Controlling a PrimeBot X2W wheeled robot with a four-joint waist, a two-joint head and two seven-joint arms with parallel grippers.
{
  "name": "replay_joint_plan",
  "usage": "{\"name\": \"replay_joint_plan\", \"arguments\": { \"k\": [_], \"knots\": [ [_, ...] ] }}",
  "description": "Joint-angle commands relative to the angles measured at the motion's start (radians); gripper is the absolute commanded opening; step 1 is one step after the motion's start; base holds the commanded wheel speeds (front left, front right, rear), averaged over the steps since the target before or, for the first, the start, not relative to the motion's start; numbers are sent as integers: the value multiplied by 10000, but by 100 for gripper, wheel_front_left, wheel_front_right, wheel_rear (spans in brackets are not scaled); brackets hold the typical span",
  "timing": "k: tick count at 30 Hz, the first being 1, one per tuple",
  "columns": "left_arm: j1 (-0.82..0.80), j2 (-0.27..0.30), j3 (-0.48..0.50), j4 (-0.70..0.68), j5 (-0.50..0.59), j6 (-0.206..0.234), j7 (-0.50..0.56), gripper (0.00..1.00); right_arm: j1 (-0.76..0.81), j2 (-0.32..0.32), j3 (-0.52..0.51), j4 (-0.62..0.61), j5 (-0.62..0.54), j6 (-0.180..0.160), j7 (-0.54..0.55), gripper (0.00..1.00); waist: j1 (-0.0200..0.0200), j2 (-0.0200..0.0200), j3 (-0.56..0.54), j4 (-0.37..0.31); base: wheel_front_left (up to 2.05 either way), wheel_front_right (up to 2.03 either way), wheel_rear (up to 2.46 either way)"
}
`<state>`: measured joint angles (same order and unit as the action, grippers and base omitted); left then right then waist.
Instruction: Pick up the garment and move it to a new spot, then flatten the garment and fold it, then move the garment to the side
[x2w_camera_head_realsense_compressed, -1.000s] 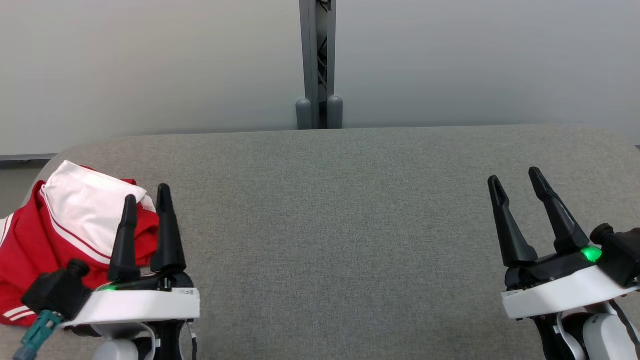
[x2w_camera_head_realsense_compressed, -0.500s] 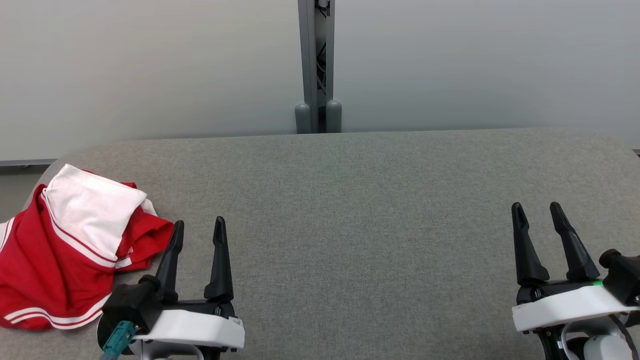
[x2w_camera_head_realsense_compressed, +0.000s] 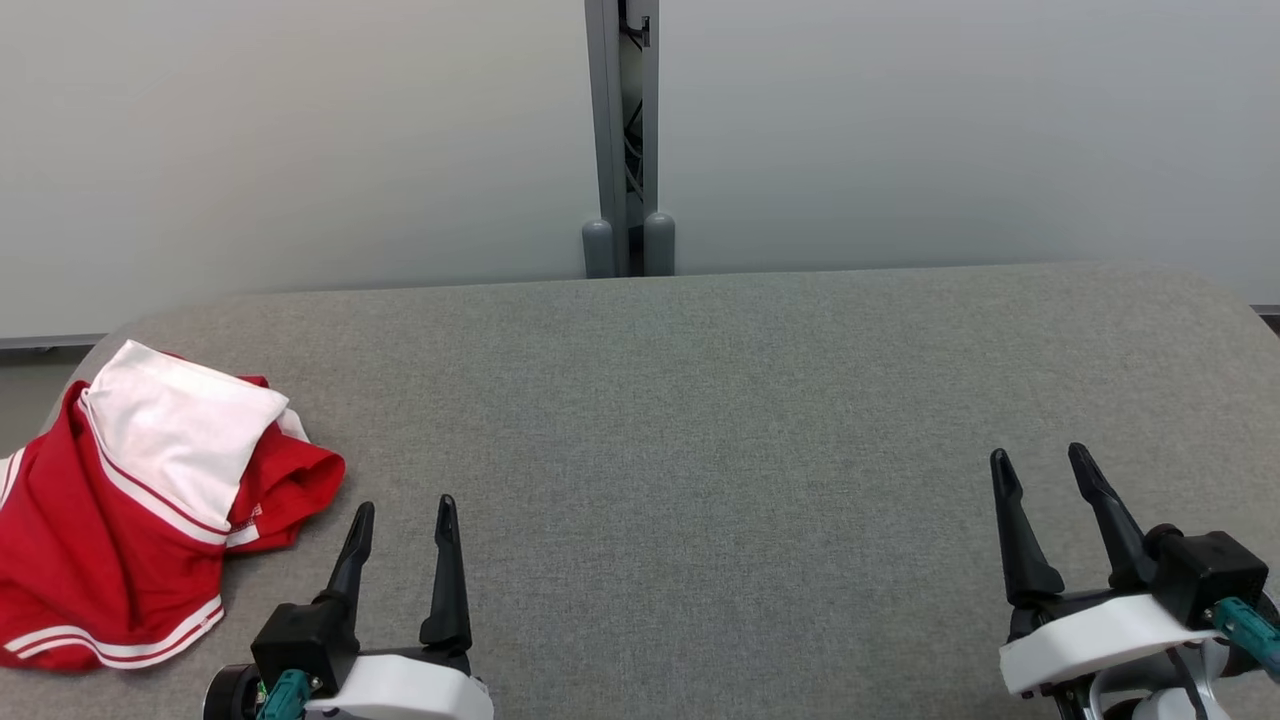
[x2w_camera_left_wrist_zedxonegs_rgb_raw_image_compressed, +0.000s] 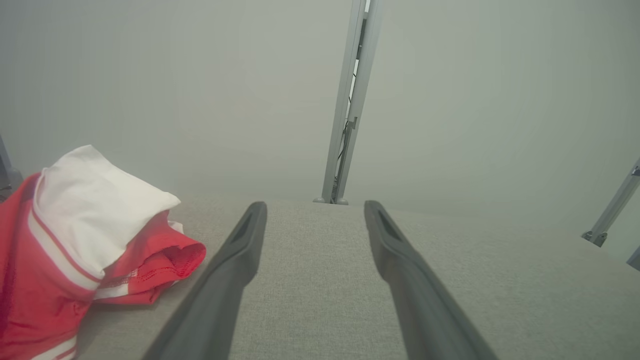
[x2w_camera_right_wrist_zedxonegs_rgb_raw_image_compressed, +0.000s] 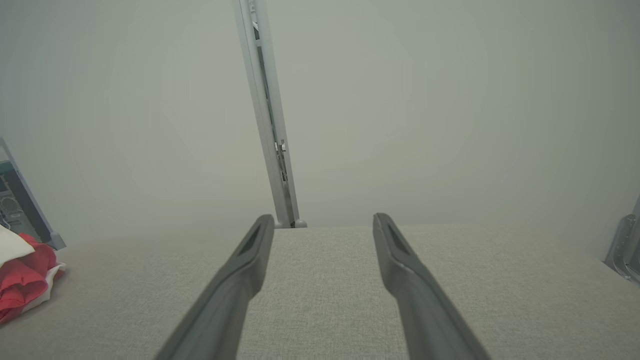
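At the near edge of the worktop (x2w_camera_head_realsense_compressed: 700, 450), which is covered in a grey woven cloth, the left gripper (x2w_camera_head_realsense_compressed: 405, 503) hovers close to the near left corner. Its two long dark fingers are spread wide apart and point toward the far edge, with nothing between them. The right gripper (x2w_camera_head_realsense_compressed: 1038, 452) is close to the near right corner, well apart from the left one; its jaws too stand wide, leaning a little to the left, and they hold nothing. In each wrist view the grey cloth of the worktop lies between the fingers. The garment (x2w_camera_head_realsense_compressed: 120, 500) lies at the left end of the worktop, near the left gripper and a little farther than it, not touching it. It is a red shirt with white stripes along the hems, gathered into a loose heap, and a white part is laid over its far side. A red rolled fold sticks out toward the middle of the worktop; in the left wrist view this fold is near the left finger (x2w_camera_left_wrist_zedxonegs_rgb_raw_image_compressed: 235, 260) but apart from it. The garment reaches the left edge of the worktop, and whether it hangs over this edge cannot be told. Behind the far edge, rounded at its corners, a grey metal post (x2w_camera_head_realsense_compressed: 620, 130) stands upright at about the middle, and behind it is a plain pale wall (x2w_camera_head_realsense_compressed: 300, 130).
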<state>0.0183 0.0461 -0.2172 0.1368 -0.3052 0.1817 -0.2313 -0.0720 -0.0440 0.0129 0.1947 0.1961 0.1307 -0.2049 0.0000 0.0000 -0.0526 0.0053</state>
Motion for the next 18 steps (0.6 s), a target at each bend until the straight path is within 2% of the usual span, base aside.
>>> {"name": "replay_joint_plan", "arguments": {
  "k": [1, 18],
  "knots": [
    [37, 53, 0, -39, 226, 34, -80, 100, -56, -71, 56, 21, -220, 0, -139, 100, 0, 0, -20, 9, 0, 0, 0],
    [128, 65, -13, 167, 892, -93, -294, 100, -180, -102, 342, 503, -1116, 0, -559, 100, 0, 0, -96, 60, 0, 0, 0]
  ]
}}
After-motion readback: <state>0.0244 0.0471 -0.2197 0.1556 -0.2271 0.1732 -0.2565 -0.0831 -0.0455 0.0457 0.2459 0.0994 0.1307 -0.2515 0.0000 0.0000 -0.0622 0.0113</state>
